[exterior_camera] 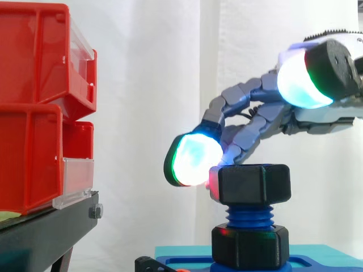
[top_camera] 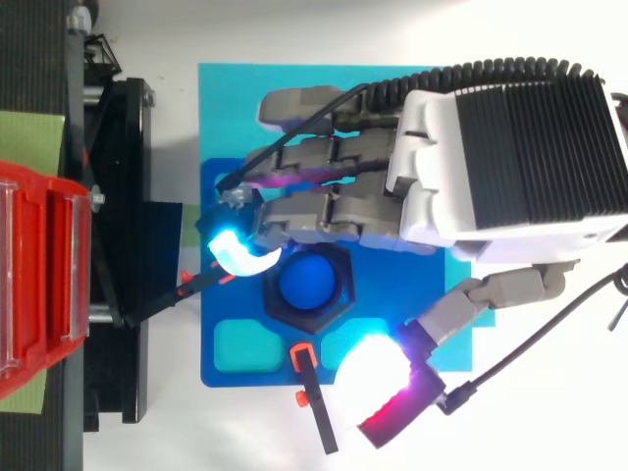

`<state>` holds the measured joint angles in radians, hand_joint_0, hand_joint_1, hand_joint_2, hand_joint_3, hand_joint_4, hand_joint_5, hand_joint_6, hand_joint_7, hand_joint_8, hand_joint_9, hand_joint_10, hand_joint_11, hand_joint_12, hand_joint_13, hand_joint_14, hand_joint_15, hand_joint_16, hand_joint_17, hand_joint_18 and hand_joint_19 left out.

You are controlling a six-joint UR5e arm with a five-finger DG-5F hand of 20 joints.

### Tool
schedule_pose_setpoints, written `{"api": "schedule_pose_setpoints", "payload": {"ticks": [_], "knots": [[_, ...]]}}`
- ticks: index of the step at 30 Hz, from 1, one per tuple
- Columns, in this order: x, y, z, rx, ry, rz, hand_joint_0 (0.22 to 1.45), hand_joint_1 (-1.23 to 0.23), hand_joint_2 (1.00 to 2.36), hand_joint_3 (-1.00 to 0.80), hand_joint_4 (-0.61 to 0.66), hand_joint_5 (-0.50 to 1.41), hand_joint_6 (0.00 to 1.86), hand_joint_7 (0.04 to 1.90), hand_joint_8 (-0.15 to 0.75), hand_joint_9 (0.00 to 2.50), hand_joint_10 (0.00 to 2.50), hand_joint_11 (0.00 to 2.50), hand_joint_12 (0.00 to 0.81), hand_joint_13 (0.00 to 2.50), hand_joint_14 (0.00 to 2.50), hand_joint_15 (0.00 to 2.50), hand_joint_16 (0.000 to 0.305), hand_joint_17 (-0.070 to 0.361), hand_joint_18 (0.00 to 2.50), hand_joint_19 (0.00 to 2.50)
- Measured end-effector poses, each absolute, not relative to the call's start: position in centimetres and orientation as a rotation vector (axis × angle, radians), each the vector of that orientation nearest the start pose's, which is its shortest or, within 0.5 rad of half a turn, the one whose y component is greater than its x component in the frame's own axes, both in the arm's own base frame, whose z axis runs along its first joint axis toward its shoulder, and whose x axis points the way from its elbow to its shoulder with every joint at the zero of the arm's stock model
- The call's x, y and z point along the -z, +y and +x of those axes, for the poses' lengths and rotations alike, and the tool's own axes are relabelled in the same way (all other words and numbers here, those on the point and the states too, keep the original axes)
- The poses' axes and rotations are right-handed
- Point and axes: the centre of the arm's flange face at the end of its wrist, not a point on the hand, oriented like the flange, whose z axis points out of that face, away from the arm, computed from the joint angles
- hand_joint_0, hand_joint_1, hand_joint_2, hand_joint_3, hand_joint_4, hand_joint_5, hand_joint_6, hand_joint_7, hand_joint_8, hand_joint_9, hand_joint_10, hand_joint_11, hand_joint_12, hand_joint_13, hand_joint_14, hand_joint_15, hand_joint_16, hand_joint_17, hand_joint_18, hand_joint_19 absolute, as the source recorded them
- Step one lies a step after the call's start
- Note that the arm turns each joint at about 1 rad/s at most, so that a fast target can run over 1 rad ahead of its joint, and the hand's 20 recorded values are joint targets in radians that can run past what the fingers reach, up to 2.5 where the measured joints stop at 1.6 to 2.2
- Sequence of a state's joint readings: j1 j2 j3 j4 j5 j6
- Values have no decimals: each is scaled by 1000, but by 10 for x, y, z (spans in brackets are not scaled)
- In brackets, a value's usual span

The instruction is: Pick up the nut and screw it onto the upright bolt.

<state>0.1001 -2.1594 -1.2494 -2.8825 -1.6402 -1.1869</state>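
A black hex nut (exterior_camera: 254, 183) sits on top of the upright blue threaded bolt (exterior_camera: 249, 216), whose blue end (top_camera: 309, 283) shows through the nut (top_camera: 342, 297). Several threads are bare between the nut and a second black hex piece (exterior_camera: 249, 246) at the bolt's foot. My hand (top_camera: 510, 157) hovers over the bolt from the right, open. One glowing fingertip (exterior_camera: 193, 158) rests against the nut's upper left edge. The thumb pad (exterior_camera: 303, 79) stands well clear, above and to the right of the nut.
The bolt stands on a blue base plate (top_camera: 231, 363) lying on a teal mat (top_camera: 226, 108). Small black clamps with orange ends (top_camera: 314, 402) lie on the plate's near side. Red bins (exterior_camera: 34, 107) on a black stand (exterior_camera: 45, 232) rise at the left.
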Motion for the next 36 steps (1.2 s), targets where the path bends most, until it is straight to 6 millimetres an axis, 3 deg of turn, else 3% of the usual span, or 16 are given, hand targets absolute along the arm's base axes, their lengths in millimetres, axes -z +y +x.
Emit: {"api": "schedule_pose_setpoints", "payload": {"ticks": [8, 16, 36], "knots": [[-304, -58, 719, -431, 1588, 175, 463, -274, 1000, -500, 240, -54, 505, 1220, 283, 788, 0, 0, 336, 567, 0, 0, 42, 95, 310, 0], [-306, -58, 721, -430, 1569, 171, 475, -293, 1000, -500, 205, -20, 504, 1436, 308, 903, 0, 0, 329, 652, 0, 0, 40, 89, 404, 0], [-306, -69, 720, -421, 1568, 181, 493, -312, 1000, -500, 174, 29, 502, 1535, 311, 1148, 0, 0, 307, 765, 0, 0, 38, 85, 549, 0]]}}
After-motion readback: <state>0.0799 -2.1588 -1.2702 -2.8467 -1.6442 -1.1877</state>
